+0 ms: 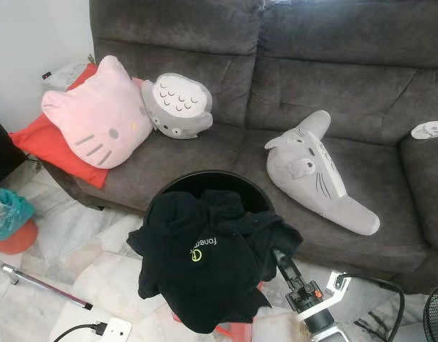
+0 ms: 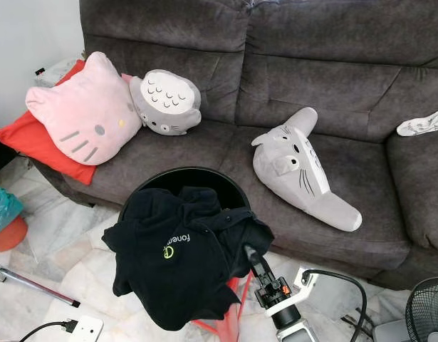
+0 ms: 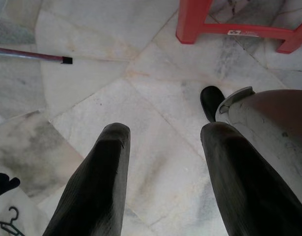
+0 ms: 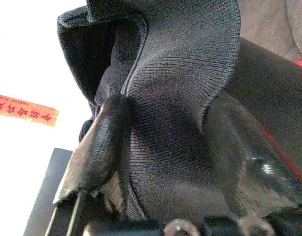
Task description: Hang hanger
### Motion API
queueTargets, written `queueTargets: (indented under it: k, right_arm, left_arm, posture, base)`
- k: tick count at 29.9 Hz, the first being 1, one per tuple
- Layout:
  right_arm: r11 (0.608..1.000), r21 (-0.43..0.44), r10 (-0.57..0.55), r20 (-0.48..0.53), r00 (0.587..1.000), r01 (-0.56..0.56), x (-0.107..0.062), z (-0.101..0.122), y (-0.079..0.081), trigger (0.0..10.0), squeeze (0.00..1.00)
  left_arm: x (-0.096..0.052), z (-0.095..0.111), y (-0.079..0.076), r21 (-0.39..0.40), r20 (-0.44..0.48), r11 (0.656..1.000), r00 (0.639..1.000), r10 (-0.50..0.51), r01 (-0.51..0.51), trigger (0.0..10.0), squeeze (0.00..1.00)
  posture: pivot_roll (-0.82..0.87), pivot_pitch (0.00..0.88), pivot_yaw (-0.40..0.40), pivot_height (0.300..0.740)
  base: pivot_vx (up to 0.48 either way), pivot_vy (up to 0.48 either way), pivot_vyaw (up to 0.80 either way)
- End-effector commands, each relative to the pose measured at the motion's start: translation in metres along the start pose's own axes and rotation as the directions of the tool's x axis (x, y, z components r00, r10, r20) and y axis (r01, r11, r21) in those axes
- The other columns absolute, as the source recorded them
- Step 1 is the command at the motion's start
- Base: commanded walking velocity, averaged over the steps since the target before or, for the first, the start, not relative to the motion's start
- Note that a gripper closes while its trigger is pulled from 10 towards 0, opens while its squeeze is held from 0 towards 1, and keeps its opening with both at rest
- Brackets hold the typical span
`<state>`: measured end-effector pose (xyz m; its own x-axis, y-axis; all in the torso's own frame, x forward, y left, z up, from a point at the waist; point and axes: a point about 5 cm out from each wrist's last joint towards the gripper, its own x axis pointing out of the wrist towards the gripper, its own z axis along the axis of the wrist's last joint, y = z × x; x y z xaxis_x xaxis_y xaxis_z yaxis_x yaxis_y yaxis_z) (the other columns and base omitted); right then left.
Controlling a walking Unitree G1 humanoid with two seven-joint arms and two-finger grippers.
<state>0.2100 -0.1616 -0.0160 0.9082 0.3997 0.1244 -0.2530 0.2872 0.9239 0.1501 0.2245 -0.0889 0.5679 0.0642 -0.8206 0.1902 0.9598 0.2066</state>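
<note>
Right pincer (image 4: 160, 147) clamps black shirt (image 1: 204, 256); crumpled, draped over round basket (image 1: 236, 183)

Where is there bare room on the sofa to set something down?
Free: the seat between the round grey owl plush and the long grey Totoro plush, and the seat's front edge. Crowded: the left end, under the pink cat cushion and red pillow.

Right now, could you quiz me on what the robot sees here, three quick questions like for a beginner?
1. True or false: the right pincer grips the black shirt.
2. Which cushion leans on the red pillow: A pink cat cushion, B long grey plush?
3. Fill in: the left pincer hangs over the marble ____.

Key: 1 true; 2 A; 3 floor.
</note>
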Motion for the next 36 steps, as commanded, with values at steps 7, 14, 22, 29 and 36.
queueTargets:
  k: [7, 14, 22, 29, 36]
  right_arm:
    - [1.000, 0.010, 0.001, 0.007, 1.000, -0.001, 0.001, -0.002, 0.001, 0.0, 0.00]
    - [0.999, 0.011, 0.054, -0.010, 0.999, -0.054, 0.004, -0.004, 0.007, 0.0, 0.00]
    - [0.998, 0.005, 0.066, -0.015, 0.998, -0.066, 0.006, -0.003, 0.009, 0.0, 0.00]
    - [0.997, -0.002, 0.077, -0.017, 0.997, -0.078, 0.008, -0.002, 0.012, 0.0, 0.00]
    - [0.996, -0.015, 0.085, -0.013, 0.996, -0.085, 0.010, 0.001, 0.014, 0.0, 0.00]
  left_arm:
    - [-0.002, -0.005, 0.004, 0.017, -0.019, 1.000, 1.000, 0.007, -0.007, 10.0, 0.00]
    - [-0.002, -0.005, 0.004, 0.018, -0.021, 1.000, 1.000, 0.008, -0.007, 10.0, 0.00]
    - [-0.001, -0.005, 0.003, 0.017, -0.021, 1.000, 1.000, 0.006, -0.006, 10.0, 0.00]
    - [-0.002, -0.006, 0.003, 0.014, -0.022, 1.000, 1.000, 0.004, -0.004, 10.0, 0.00]
    - [-0.002, -0.006, 0.002, 0.014, -0.023, 1.000, 1.000, 0.003, -0.003, 10.0, 0.00]
  posture:
    - [-0.04, 0.030, 0.069, 0.740]
    - [-0.04, 0.032, 0.069, 0.740]
    - [-0.04, 0.031, 0.067, 0.740]
    - [-0.04, 0.032, 0.065, 0.740]
    - [-0.04, 0.032, 0.065, 0.740]
  base:
    - [0.000, 0.000, 0.00]
    - [0.000, 0.000, 0.00]
    - [0.000, 0.000, 0.00]
    - [0.000, 0.000, 0.00]
    - [0.000, 0.000, 0.00]
